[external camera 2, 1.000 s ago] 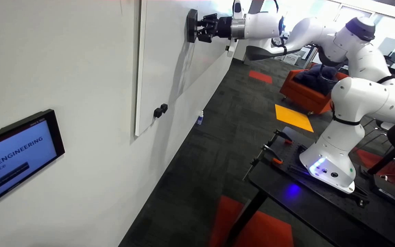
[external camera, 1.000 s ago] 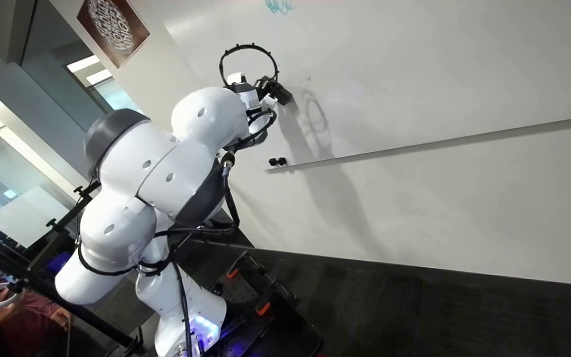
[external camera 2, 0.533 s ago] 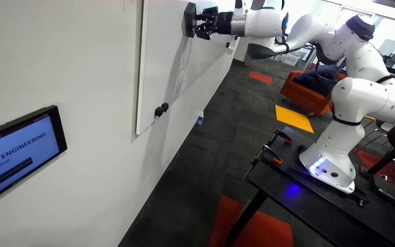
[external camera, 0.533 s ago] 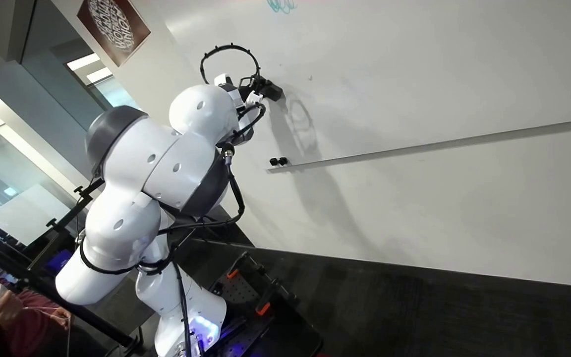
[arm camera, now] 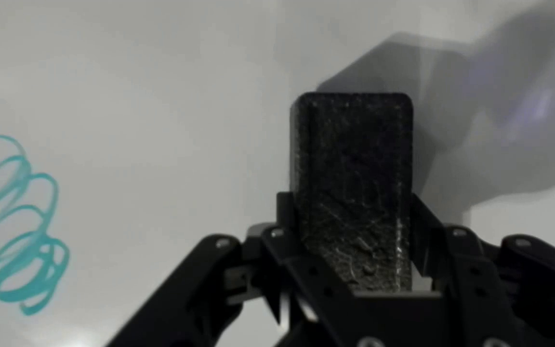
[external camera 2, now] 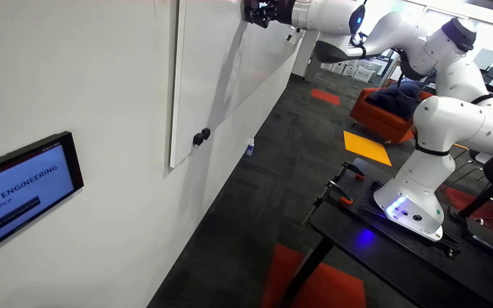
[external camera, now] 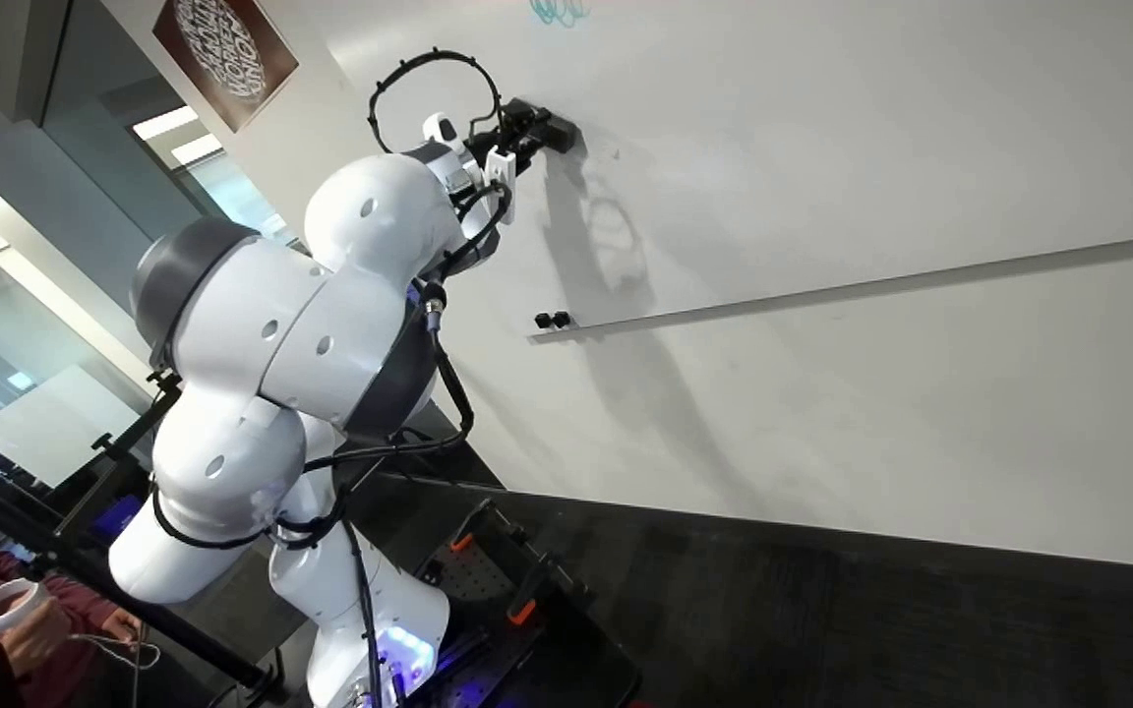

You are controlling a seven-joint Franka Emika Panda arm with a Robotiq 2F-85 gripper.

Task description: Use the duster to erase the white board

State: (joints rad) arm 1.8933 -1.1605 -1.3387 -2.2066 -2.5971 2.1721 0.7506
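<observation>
The duster is a dark rectangular block [arm camera: 354,154] in the middle of the wrist view. My gripper [arm camera: 352,217] is shut on its two long sides. The gripper [external camera: 527,130] holds the duster [external camera: 559,134] at the white board [external camera: 822,147]; I cannot tell whether it touches. In an exterior view the gripper [external camera 2: 258,13] is at the top edge and the duster is mostly cut off there, beside the board [external camera 2: 203,64]. A teal scribble [arm camera: 22,241] is on the board left of the duster; it also shows at the top of an exterior view [external camera: 559,10].
A grey ledge [external camera: 871,287] runs along the board below the gripper, with two small black pieces [external camera: 553,321] at its end. A wall screen [external camera 2: 28,192] hangs beside the board. The arm stands on a black table [external camera 2: 357,252]. A person [external camera: 35,629] sits behind the arm.
My gripper, with the duster in it, has moved up along the board, after a small shift to the left in an exterior view. The scribble has stayed the same.
</observation>
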